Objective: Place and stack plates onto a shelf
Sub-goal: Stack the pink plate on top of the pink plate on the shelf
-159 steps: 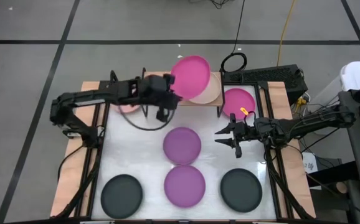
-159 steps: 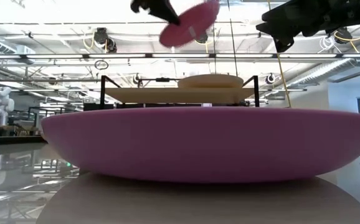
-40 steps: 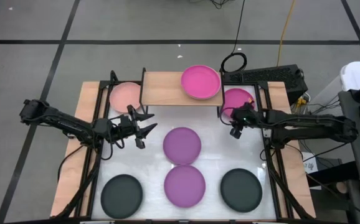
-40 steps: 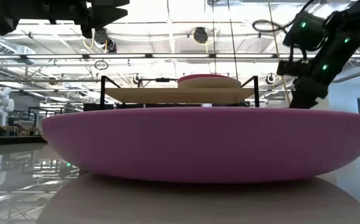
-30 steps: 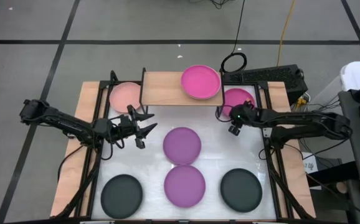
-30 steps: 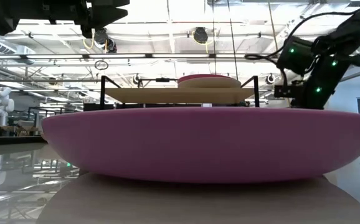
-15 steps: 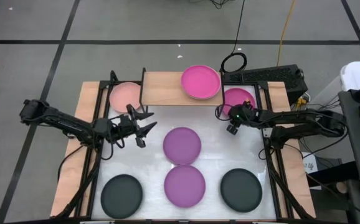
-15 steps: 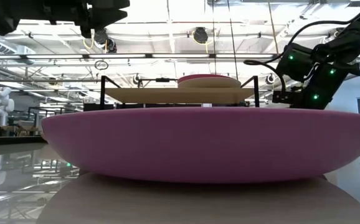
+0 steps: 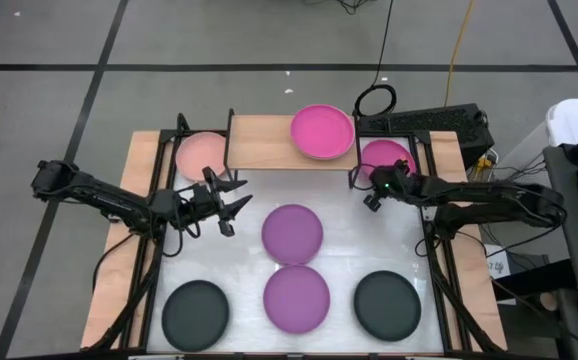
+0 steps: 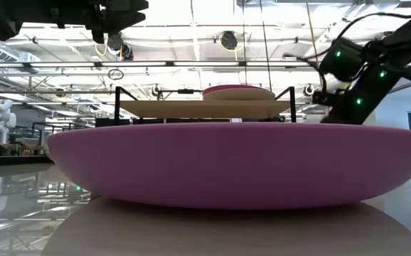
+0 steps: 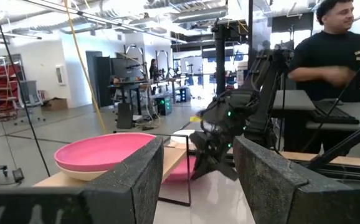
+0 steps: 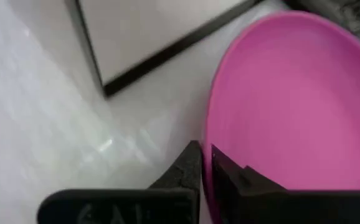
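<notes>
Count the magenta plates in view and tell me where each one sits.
2. One magenta plate sits on the shelf, stacked on a beige plate. The other magenta plate lies on the table right of the shelf, its rim pinched by the right gripper. None seems hidden.

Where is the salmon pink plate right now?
In the high view the salmon pink plate lies at the table's far left, beside the shelf's left end, beyond the open left end effector; it is not stacked.

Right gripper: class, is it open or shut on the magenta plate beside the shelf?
Shut. The right gripper has its two fingers pinched on the rim of the magenta plate.
</notes>
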Robot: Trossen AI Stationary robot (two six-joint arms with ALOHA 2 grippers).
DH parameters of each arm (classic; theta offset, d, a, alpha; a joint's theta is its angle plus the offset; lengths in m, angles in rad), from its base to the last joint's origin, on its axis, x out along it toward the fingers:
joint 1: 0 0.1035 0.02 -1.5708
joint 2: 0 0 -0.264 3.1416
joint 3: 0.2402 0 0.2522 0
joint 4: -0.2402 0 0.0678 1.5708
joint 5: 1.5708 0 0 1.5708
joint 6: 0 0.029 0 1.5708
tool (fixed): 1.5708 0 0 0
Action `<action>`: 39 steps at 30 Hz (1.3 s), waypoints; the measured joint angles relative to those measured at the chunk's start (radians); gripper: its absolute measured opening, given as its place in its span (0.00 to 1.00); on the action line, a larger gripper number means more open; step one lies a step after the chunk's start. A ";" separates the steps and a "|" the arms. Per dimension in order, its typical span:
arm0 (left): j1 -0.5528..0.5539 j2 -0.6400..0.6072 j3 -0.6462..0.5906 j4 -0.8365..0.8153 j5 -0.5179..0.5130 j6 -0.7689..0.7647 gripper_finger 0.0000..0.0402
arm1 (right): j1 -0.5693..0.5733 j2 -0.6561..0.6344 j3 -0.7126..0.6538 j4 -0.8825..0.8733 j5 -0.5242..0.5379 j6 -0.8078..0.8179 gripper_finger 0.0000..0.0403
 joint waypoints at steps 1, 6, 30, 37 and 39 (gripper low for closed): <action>0.000 0.000 0.000 0.000 0.000 0.000 0.50 | 0.000 -0.027 0.000 0.000 0.012 0.003 0.01; 0.000 0.000 0.000 0.000 0.000 0.000 0.50 | 0.000 -0.189 -0.002 0.010 0.031 0.019 0.00; 0.057 0.000 0.000 0.010 0.000 -0.002 0.50 | 0.106 -0.133 0.477 0.225 -0.148 -0.249 0.00; 0.059 0.000 0.000 0.010 0.001 -0.019 0.50 | 0.113 0.137 0.630 0.225 -0.208 -0.388 0.00; 0.058 0.000 0.000 0.009 0.001 -0.020 0.50 | 0.113 0.203 0.658 0.224 -0.209 -0.421 0.00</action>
